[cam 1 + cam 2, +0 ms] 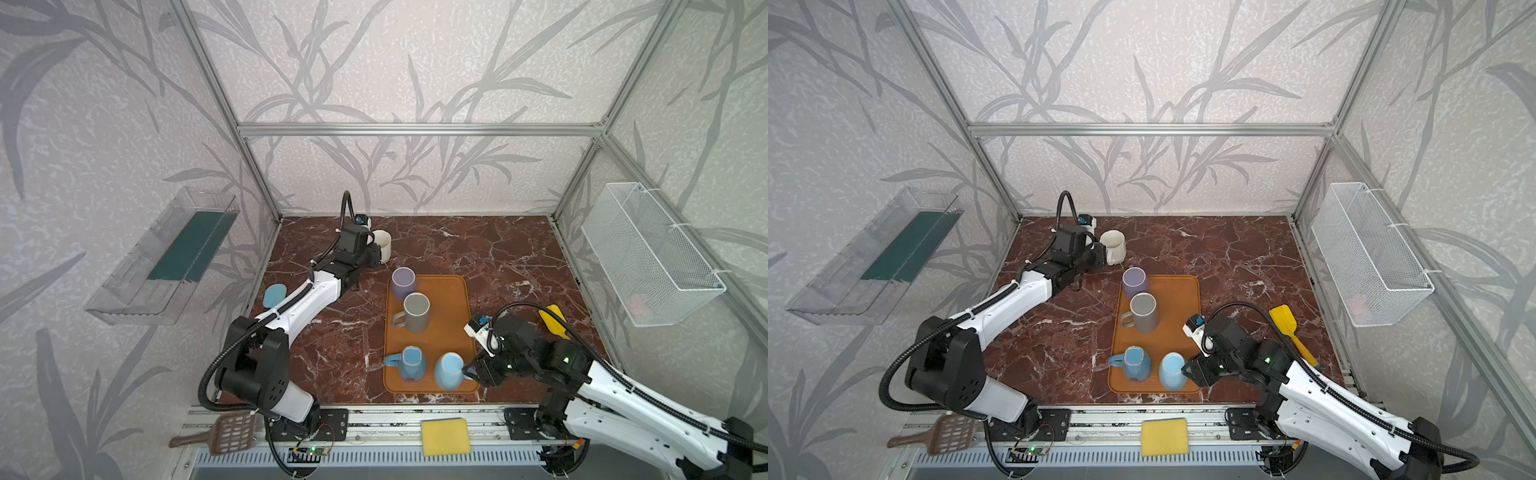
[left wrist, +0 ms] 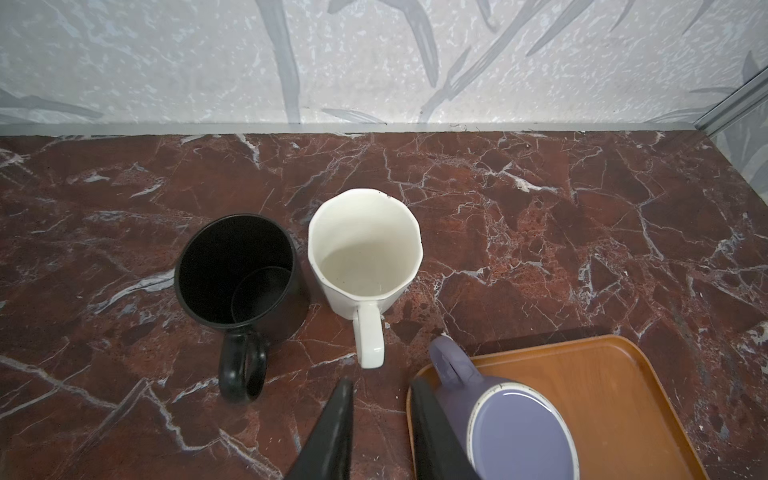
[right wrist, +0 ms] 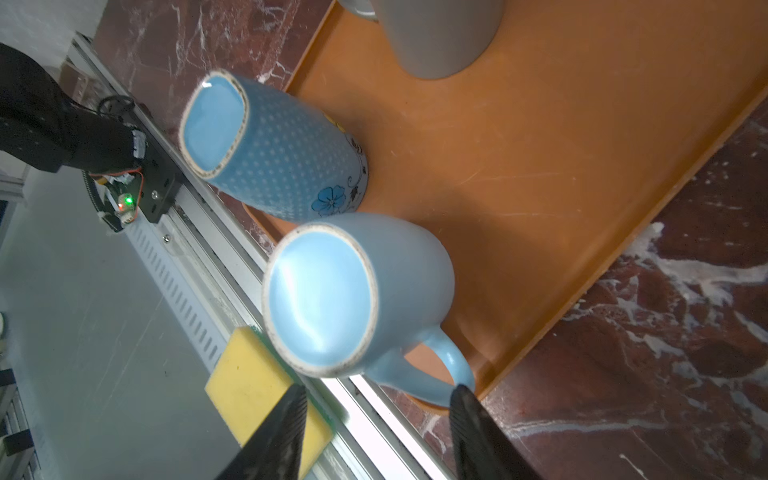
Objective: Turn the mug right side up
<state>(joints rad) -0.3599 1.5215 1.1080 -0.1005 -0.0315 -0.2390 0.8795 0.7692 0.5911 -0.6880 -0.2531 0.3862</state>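
**Desk** (image 1: 478,249): red-brown marble with white veins, set inside a metal frame (image 1: 415,129).

**Left arm** (image 1: 299,303): runs long and low from its base on the front rail (image 1: 374,424), diagonally toward the back. The wrist is down beside the white mug (image 1: 384,245).

**Right arm** (image 1: 623,399): comes from its base at the front right. The forearm runs leftward and the wrist is low at the tray's near right corner, with the claw pointing left.

**Tray** (image 1: 449,299): orange, mid-desk, long side running front to back. Four mugs stand bottom-up on it:
- purple mug (image 1: 403,282) at the far left corner
- grey mug (image 1: 417,311) just in front of the purple one
- dotted blue mug (image 1: 409,363) at the near left
- light blue mug (image 1: 449,370) at the near right, close beside the dotted one

**Off the tray, behind it:** the white mug and a black mug (image 2: 237,266) stand mouth-up, side by side.

**Sponge** (image 1: 445,436): yellow, lying on the front rail.

**Right claw** (image 3: 380,388): jaws spread wide, nothing held. The light blue mug's handle sits right at one fingertip (image 3: 461,392). The mug's body is ahead of the gap.

**Left claw** (image 2: 380,382): jaws partway apart and empty, with bare desk showing between them. One finger (image 2: 428,415) is just beside the handle side of the purple mug.

**Markings:** the dotted blue mug has white dots all over, plus a blue flower and dark scrollwork near its rim. That is decoration, not lettering.
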